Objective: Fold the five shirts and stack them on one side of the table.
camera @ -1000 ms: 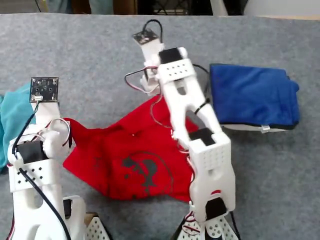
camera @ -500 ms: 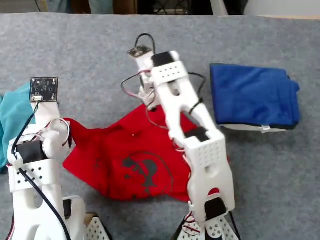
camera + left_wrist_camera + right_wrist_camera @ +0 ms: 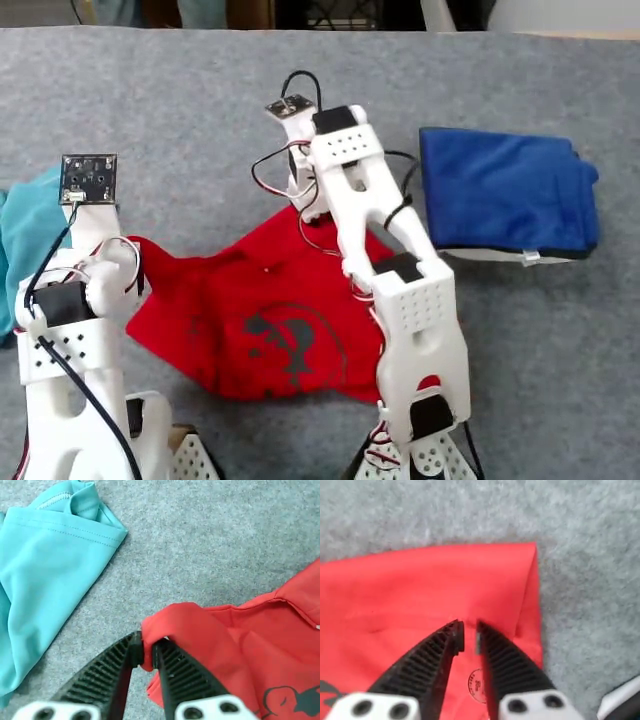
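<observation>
A red shirt (image 3: pixel 260 310) with a dark print lies crumpled in the middle of the grey table (image 3: pixel 150 90). My left gripper (image 3: pixel 147 652) is shut on a rolled fold of the red shirt (image 3: pixel 260 630) at its left end, and in the high view it sits at that same edge (image 3: pixel 135 255). My right gripper (image 3: pixel 470 632) stands over the far edge of the red shirt (image 3: pixel 420 585), its fingers closed to a narrow slit on the cloth; in the high view it is at the shirt's top point (image 3: pixel 300 200).
A folded blue shirt (image 3: pixel 505 185) rests on a white one (image 3: pixel 490 256) at the right of the table. A teal shirt (image 3: pixel 25 235) lies loose at the left edge, close to my left gripper's side (image 3: pixel 45 565). Bare grey felt runs along the back.
The right arm swung a little left over the shirt's far edge, then came back right. The left arm and the red shirt have barely shifted.
</observation>
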You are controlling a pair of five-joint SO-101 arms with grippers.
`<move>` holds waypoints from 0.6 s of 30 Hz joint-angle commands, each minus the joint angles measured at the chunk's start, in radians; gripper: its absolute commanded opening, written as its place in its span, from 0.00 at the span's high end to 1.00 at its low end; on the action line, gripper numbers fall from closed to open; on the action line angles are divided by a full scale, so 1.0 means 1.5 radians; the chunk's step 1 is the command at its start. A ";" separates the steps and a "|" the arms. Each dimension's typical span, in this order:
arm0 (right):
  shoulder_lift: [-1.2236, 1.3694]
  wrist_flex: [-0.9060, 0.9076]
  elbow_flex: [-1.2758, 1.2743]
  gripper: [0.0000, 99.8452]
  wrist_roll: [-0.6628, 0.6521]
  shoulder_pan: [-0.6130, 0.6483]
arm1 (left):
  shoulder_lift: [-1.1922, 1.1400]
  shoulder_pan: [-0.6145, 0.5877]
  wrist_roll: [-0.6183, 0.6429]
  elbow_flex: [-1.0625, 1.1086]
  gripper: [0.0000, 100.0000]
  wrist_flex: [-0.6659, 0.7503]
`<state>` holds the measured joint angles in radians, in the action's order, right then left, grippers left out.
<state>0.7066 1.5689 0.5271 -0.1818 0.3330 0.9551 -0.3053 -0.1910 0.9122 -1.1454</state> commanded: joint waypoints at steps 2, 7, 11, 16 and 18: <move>-0.013 -0.010 0.001 0.97 0.008 -0.012 | 0.002 -0.001 0.004 -0.004 0.97 -0.001; -0.017 0.017 0.010 0.97 0.005 -0.015 | 0.004 -0.003 0.004 -0.004 0.97 -0.001; -0.004 0.029 -0.002 0.87 0.010 -0.004 | 0.003 -0.001 0.004 -0.003 0.97 -0.002; 0.033 0.003 -0.001 0.87 0.050 0.047 | 0.000 -0.001 0.004 -0.003 0.97 0.002; 0.042 -0.015 -0.001 0.92 0.065 0.053 | 0.000 -0.001 0.002 -0.003 0.97 -0.001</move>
<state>0.7725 1.5796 0.5194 -0.1189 0.3897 0.9551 -0.3053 -0.1910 0.9122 -1.1454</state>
